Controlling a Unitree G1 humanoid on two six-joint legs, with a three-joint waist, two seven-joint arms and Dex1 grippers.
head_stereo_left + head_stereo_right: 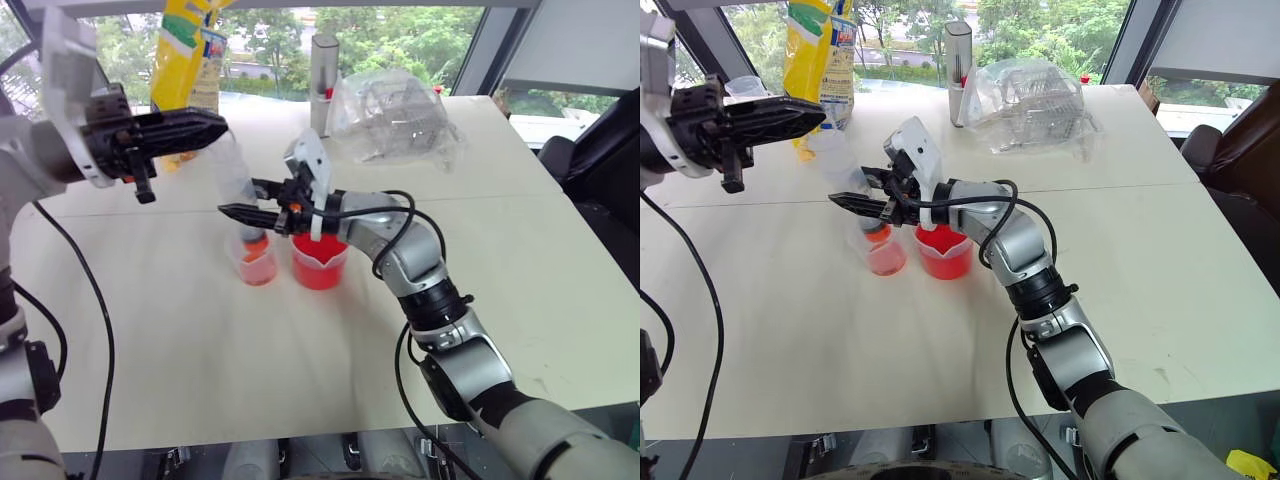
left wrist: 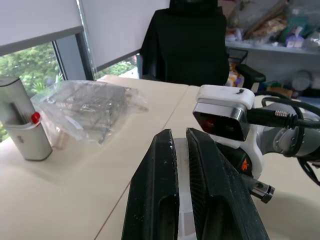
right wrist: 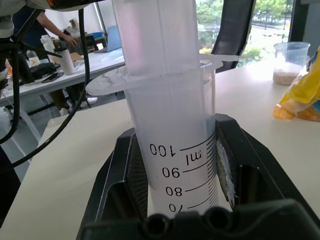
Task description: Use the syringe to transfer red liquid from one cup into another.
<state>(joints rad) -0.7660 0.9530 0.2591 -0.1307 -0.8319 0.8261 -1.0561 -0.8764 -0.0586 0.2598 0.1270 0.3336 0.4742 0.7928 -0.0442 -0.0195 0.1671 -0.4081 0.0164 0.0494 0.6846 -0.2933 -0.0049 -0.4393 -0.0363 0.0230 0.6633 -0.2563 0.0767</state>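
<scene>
The clear syringe (image 1: 238, 185) stands tilted over the table, its orange-red tip (image 1: 255, 242) down in the smaller clear cup (image 1: 257, 262), which shows orange-red liquid. My right gripper (image 1: 240, 200) is shut on the syringe's graduated barrel (image 3: 172, 150). From the left, my left gripper (image 1: 218, 126) reaches to the syringe's upper end, shut on the whitish plunger (image 2: 181, 165) that sits between its fingers. Just right of the small cup stands the wider spouted beaker (image 1: 320, 262), holding bright red liquid (image 1: 320, 272).
At the table's far side are a yellow bag (image 1: 185, 50), a tall grey cylinder (image 1: 323, 85) and a clear plastic bag over a wire rack (image 1: 395, 115). A cup with whitish powder (image 3: 289, 62) stands by the yellow bag. A black chair (image 1: 600, 170) is at the right.
</scene>
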